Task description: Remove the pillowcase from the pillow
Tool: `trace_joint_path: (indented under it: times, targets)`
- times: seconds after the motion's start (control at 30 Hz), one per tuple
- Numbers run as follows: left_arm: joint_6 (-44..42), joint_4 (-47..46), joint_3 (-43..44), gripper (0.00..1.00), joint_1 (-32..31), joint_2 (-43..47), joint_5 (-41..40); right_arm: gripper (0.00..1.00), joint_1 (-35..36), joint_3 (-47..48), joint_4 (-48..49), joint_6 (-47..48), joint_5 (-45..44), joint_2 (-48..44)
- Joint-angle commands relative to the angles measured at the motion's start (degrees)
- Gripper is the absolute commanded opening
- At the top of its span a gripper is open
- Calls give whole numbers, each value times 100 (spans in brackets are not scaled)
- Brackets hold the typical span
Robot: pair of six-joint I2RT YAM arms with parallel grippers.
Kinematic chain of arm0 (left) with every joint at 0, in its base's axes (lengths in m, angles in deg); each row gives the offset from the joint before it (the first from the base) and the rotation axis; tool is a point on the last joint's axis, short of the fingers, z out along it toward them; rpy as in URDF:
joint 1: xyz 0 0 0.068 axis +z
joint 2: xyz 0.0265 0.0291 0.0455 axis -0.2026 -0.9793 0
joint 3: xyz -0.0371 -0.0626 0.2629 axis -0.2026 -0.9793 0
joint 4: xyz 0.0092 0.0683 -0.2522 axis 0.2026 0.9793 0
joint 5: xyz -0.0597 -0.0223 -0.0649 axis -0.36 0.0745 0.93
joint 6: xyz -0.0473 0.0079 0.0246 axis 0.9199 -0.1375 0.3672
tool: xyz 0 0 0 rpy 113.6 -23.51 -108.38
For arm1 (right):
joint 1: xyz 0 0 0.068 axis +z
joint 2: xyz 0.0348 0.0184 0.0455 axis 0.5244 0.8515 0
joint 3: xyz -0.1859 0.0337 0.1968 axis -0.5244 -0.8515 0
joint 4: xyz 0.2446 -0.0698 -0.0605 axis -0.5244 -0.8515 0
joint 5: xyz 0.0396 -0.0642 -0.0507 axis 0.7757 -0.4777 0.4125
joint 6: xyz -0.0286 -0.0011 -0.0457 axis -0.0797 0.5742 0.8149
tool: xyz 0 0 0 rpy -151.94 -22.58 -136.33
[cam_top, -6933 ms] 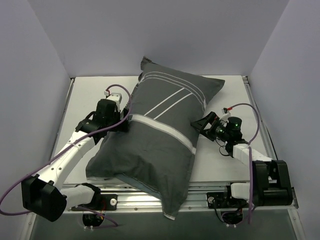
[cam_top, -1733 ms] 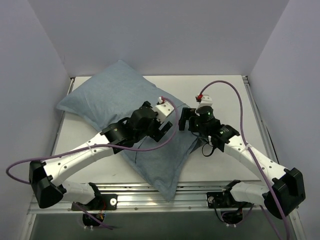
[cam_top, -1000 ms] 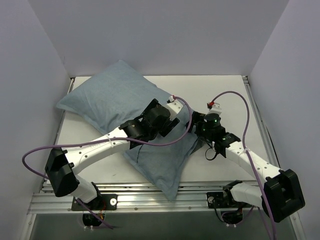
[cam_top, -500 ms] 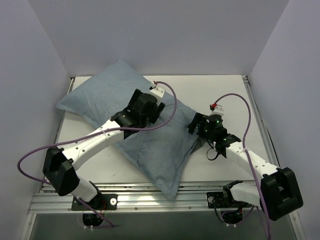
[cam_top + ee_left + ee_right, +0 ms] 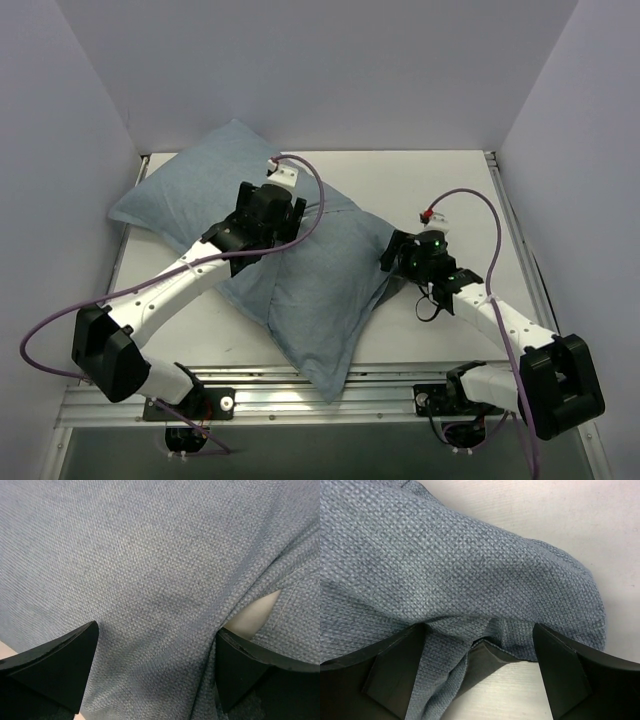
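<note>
The left arm point(image 5: 165, 290) reaches from the near left corner out over the cloth, a purple cable point(image 5: 50, 325) looping beside it. In its wrist view the left tool point(image 5: 155, 647) is released, jaws spread wide, both fingers point(image 5: 55, 665) low over the weave with nothing pinched between them. Just beyond the right finger's tip, a slit in the cloth shows a pale patch point(image 5: 252, 620); what it is cannot be told.

The pillowcase point(image 5: 320, 290) lies with its lighter blue-grey side showing, stretched on a slant across the worktop point(image 5: 450, 190). Its far corner sits near the back wall, and its near corner reaches the front edge by the metal rail point(image 5: 260, 400) between the two arm bases. It looks puffed rather than flat, with a crease running down from under the left tool.

On the right, the right arm point(image 5: 500, 320) comes in from the near right corner, and the right tool point(image 5: 477, 640) meets the cloth's right edge. Its jaws also stand wide apart, not clenched. A rounded bulge of cloth lies ahead of them, and a folded hem with a darker underside point(image 5: 487, 657) sits in the gap, touching neither finger clearly. Bare worktop shows beyond and to the right of the bulge.
</note>
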Motion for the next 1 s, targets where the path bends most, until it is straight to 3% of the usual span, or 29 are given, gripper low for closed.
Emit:
trace_joint_path:
  times: [0.0,0.17,0.27,0.63,0.83,0.93,0.97]
  targets:
    - [642,151,-289,97,78,245,290,83,16,453,-559,259,66,-204]
    - [1275,-16,-913,97,87,350,704,86,428,1254,-920,154,-170,-416]
    - [1504,36,-1132,97,122,403,818,89,1095,1851,-973,-13,-706,-215]
    - [1883,-183,-1740,97,280,851,1346,92,2818,3601,-1000,-497,-2087,1657]
    - [1962,-297,-1906,97,342,939,1390,88,3057,3690,-780,-699,-2684,2220]
    - [2093,-437,-2029,97,359,922,1468,83,3162,3655,-833,-734,-3035,2466]
    - [2120,-455,-2047,97,368,905,1486,77,3197,3585,-876,-760,-3167,2545]
